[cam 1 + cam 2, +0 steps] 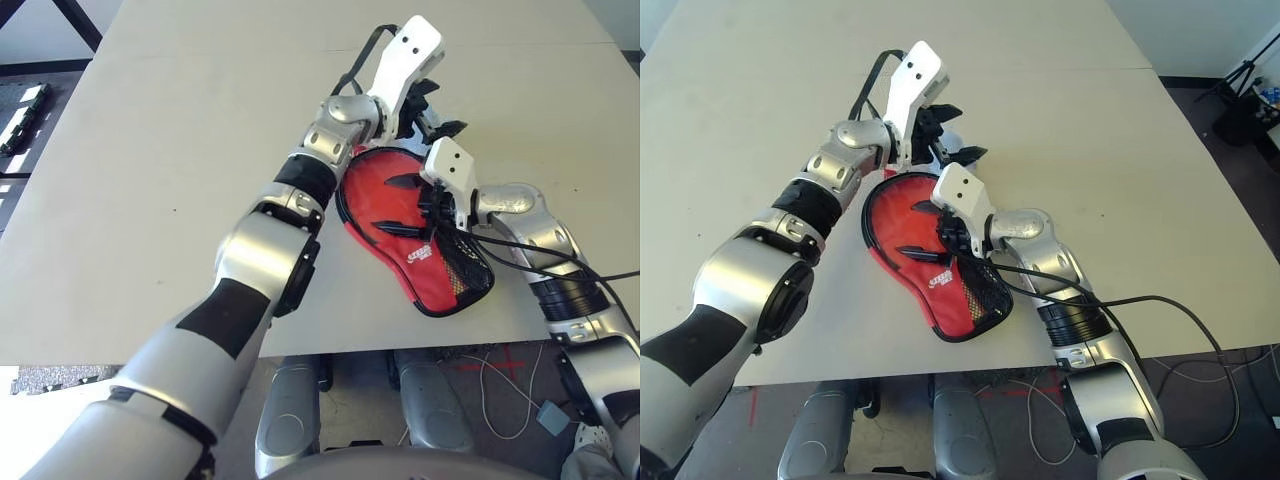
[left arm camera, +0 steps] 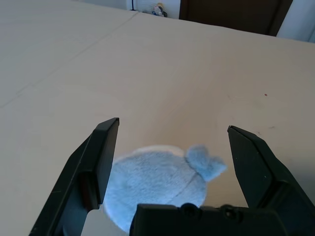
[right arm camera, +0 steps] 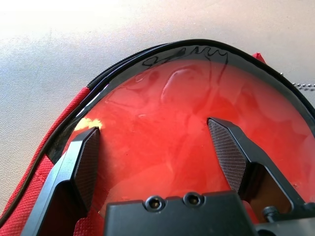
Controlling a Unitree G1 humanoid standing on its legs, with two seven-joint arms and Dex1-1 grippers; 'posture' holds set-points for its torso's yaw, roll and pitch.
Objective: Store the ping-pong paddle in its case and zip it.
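Hovering right tool (image 3: 157, 147) open, over paddle (image 3: 192, 118)

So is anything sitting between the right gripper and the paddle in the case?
Only the case's clear plastic window. The right gripper, fingers spread, hovers right over the ping-pong paddle's red face, which lies inside the open case.
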